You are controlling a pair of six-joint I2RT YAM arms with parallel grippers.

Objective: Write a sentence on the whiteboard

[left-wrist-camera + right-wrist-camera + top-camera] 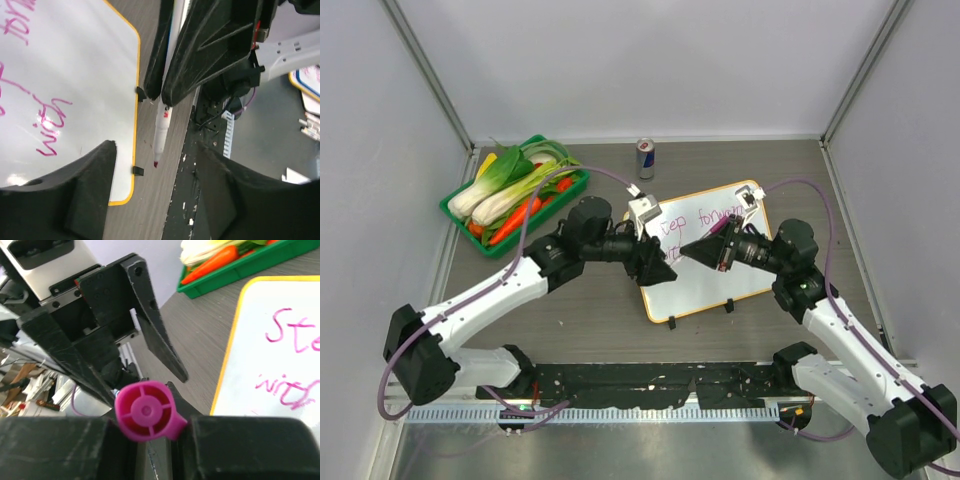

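Note:
The whiteboard (pixel 720 282) lies flat right of centre, its sentence (pixel 692 222) in pink on the upper part. In the left wrist view the whiteboard (pixel 75 60) shows the pink word "with" (pixel 52 125) and two black clips (pixel 138 171) on its orange rim. My right gripper (pixel 698 250) hovers over the board, shut on a white marker (pixel 161 127) whose red tip points at the table beside the board. The marker's pink cap (pixel 145 410) sits between the right gripper (pixel 150 427) fingers. My left gripper (pixel 156 150) faces it, open, jaws wide either side of the tip without touching.
A green tray (pixel 447 207) of leeks, carrots and other vegetables sits at the back left. A drinks can (pixel 645 158) stands behind the board. A black mat (pixel 650 380) runs along the near edge between the arm bases. Enclosure walls close in left, right and back.

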